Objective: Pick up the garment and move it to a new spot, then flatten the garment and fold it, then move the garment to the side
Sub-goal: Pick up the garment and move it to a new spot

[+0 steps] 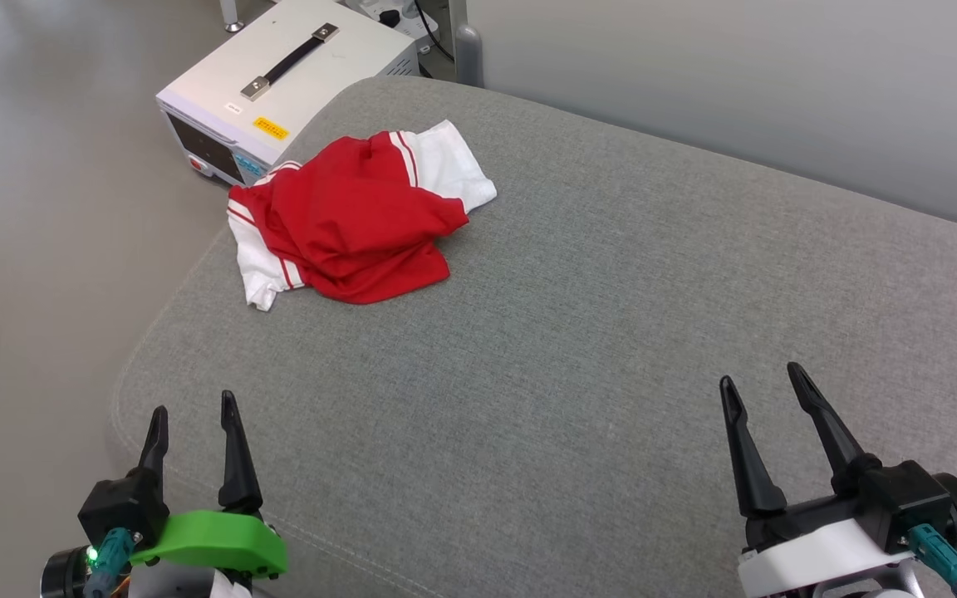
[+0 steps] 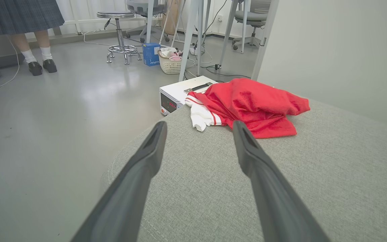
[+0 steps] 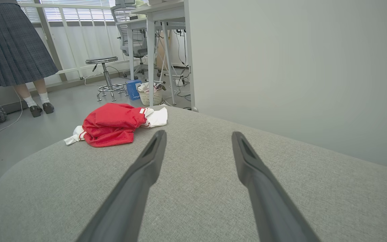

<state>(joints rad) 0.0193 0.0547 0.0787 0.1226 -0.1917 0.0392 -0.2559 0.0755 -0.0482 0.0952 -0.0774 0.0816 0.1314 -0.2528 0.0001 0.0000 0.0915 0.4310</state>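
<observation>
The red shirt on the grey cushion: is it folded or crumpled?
Crumpled. The garment lies in a bunched heap on the grey cushion, red cloth creased over itself, a white sleeve poking out at either end.

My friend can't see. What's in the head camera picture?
A crumpled red garment with white sleeves lies on the far left of a grey cushion. The left gripper and right gripper sit at the bottom corners, jaws open, apart from it. A white box stands beyond.
</observation>
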